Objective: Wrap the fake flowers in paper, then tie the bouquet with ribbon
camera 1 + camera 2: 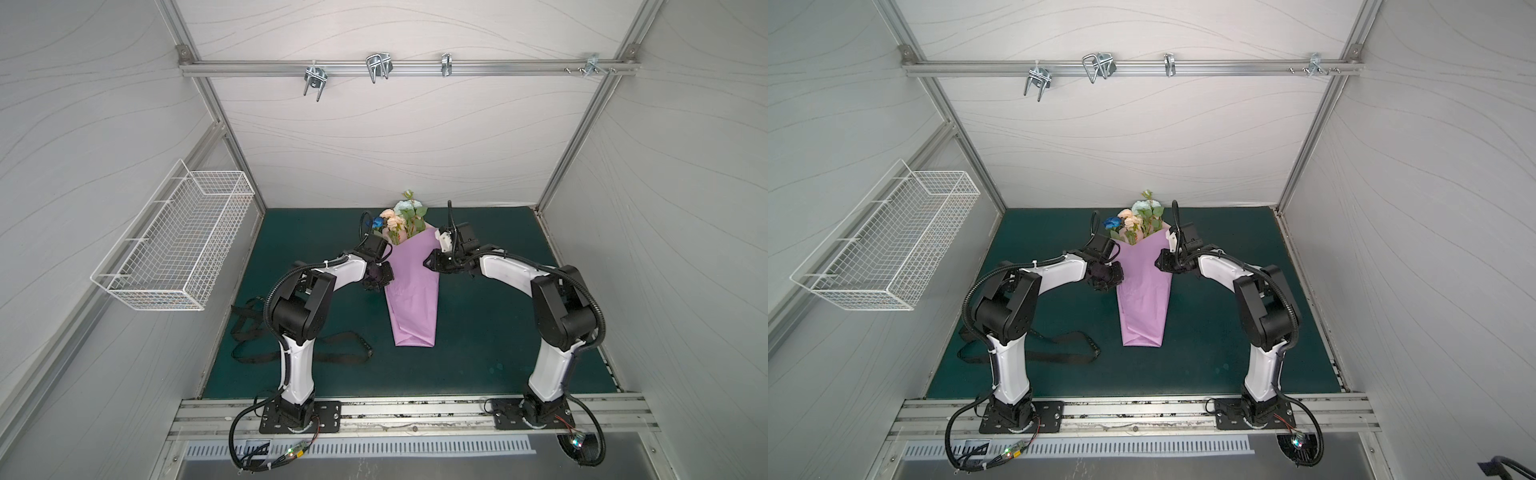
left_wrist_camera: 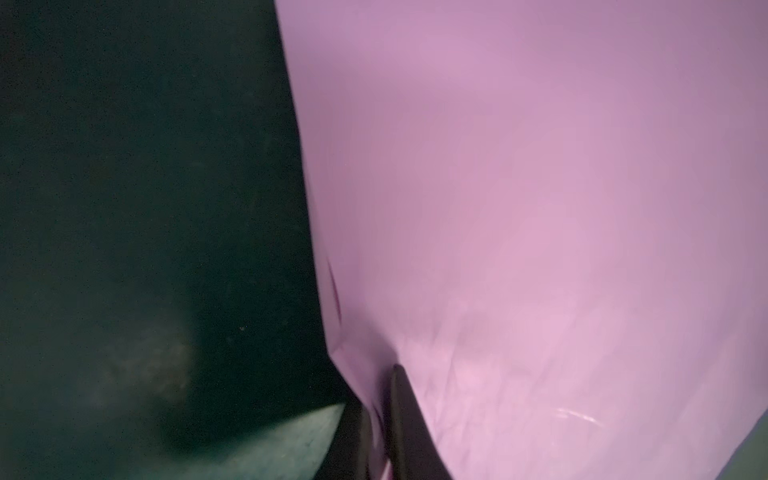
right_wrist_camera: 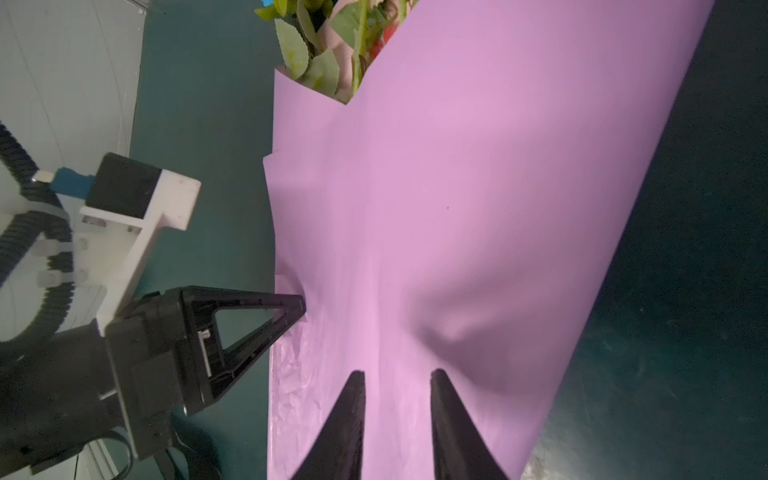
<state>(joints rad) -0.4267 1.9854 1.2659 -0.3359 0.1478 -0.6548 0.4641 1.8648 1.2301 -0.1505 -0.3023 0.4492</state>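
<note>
Bouquet (image 1: 401,220): lying on the green bench (image 1: 498,332), wrapped in a lilac paper (image 1: 412,299) cone; blooms poke out at the far end
Left tool (image 3: 300,308): pinched shut on the paper's edge
Right tool (image 3: 398,380): part open; tips on the paper's top, gripping nothing
Ribbon (image 1: 1059,356): black; loose on the bench beside the left arm

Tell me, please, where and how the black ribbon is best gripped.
I'd take the end nearest the wrap, from above, jaws across its width: the ribbon lies flat on the mat, and that end juts clear of the left arm.
</note>
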